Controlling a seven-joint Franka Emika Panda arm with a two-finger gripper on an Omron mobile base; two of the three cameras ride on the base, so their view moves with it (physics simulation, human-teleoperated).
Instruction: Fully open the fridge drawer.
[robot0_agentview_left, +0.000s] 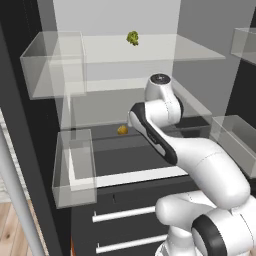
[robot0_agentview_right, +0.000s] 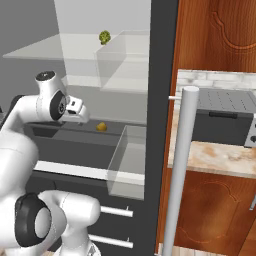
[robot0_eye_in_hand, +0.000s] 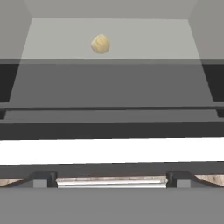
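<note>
The fridge drawer (robot0_agentview_left: 131, 159) is a wide dark-grey tray with a dark front, and it stands inside the fridge, behind the fridge's pale floor edge. From the right it shows as the same dark tray (robot0_agentview_right: 60, 148) behind the pale floor edge. In the hand view the floor edge runs as a white band across the picture, just beyond my gripper (robot0_eye_in_hand: 111, 180). The gripper is open, its two dark fingertips (robot0_eye_in_hand: 43, 179) wide apart and touching nothing. My white hand (robot0_agentview_right: 76, 111) hovers above the drawer's front part. A small yellow item (robot0_eye_in_hand: 100, 43) lies at the back.
Clear side bins (robot0_agentview_left: 75, 170) (robot0_agentview_right: 127, 160) hang on both fridge doors beside the drawer. A green item (robot0_agentview_left: 132, 38) sits on the upper glass shelf. Dark cabinet fronts with white bar handles (robot0_agentview_left: 125, 214) lie below. A grey door handle pole (robot0_agentview_right: 180, 165) and a counter (robot0_agentview_right: 220, 155) stand at the right.
</note>
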